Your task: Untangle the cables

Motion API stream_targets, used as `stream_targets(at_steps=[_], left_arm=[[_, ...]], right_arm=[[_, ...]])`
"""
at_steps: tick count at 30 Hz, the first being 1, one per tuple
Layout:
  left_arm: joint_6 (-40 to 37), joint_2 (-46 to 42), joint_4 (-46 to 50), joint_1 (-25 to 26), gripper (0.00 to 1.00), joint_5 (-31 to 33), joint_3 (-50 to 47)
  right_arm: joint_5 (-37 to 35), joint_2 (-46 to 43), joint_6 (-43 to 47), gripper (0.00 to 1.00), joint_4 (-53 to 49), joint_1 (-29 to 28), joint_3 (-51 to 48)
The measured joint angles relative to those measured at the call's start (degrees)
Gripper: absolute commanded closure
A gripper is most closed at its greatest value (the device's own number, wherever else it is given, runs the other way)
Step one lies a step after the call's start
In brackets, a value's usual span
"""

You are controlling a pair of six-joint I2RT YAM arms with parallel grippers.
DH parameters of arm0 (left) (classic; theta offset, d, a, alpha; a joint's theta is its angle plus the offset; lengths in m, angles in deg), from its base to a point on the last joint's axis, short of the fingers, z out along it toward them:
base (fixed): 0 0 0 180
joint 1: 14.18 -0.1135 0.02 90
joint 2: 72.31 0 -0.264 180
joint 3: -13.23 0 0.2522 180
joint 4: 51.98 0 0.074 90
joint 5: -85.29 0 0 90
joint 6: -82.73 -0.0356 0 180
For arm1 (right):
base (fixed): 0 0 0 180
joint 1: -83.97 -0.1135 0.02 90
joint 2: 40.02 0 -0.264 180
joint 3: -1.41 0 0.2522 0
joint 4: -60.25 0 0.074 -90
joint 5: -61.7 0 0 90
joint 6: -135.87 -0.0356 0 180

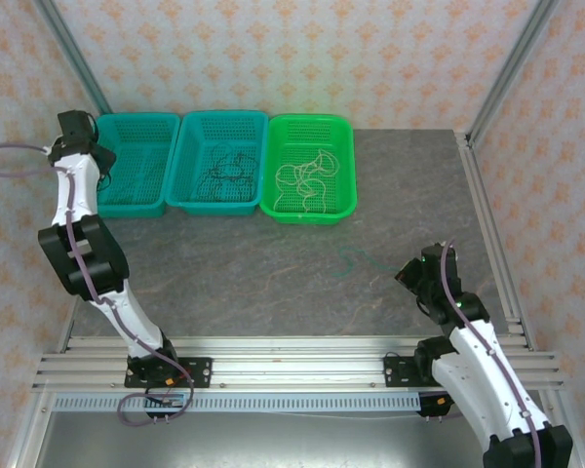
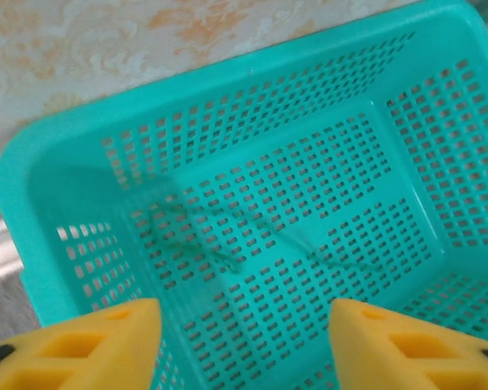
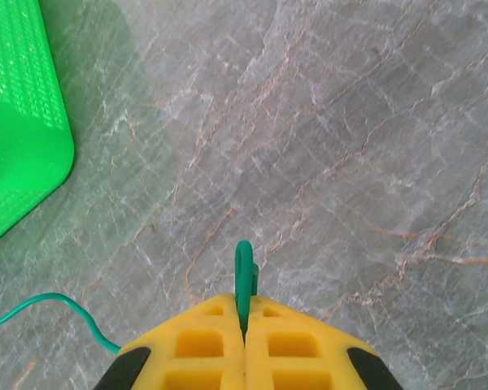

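Three baskets line the far edge of the bench [image 1: 273, 292], and we judge the sorting close to complete. A whitish cable [image 1: 310, 178] coils in the green basket [image 1: 347, 209]. A dark cable [image 1: 224, 166] sits in the middle teal basket [image 1: 179, 201]. A thin, faint cable [image 2: 203, 244] lies on the floor of the left teal basket [image 2: 32, 203], and the left fingers [image 2: 89, 345] hang apart above it, grasping nothing.

The right fingers [image 3: 199, 345] are clenched on a green cable [image 3: 244, 276], pinching a small loop of it low over the stone. Its tail runs leftward across the bench.

As we read it, the step in hand is repositioning this strand on the bench. To carry it to a basket later, we would:
- Lift first, until the tail hangs free and cannot drag or catch the green basket's corner.
- Travel slowly, so the strand does not whip.
- Lower it inside the walls before letting go, so no end drapes over a rim.
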Motion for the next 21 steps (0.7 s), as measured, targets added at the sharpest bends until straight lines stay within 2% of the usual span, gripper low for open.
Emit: stream_targets(at_steps=[7,10,13,15,19,21], left_arm=[[0.55,-14.73,-4.26,2.10,0.30,-12.11,-13.75],[-0.04,-22.95,-4.92,5.99,0.30,-16.68,-16.63],[-1.62,-29.75,-5.90,14.10,0.23,-19.96,-17.75],[-3.21,-33.33,-6.67,21.35,0.20,-22.05,-18.82],[-5.95,-36.37,-7.30,33.31,0.18,-27.04,-21.86],[-6.73,-36.52,-7.78,37.57,0.18,-29.55,-24.11]], right_arm=[[2.86,0.63,1.46,1.00,-0.59,-2.99,2.45],[3.15,2.12,3.15,1.00,0.04,-5.42,5.29],[3.08,4.52,5.49,1.00,0.70,-7.89,8.74],[2.99,6.29,7.56,1.00,0.85,-9.99,11.10],[2.60,9.16,12.70,1.00,1.36,-15.06,15.54],[2.43,10.40,15.76,1.00,1.81,-17.79,17.57]])
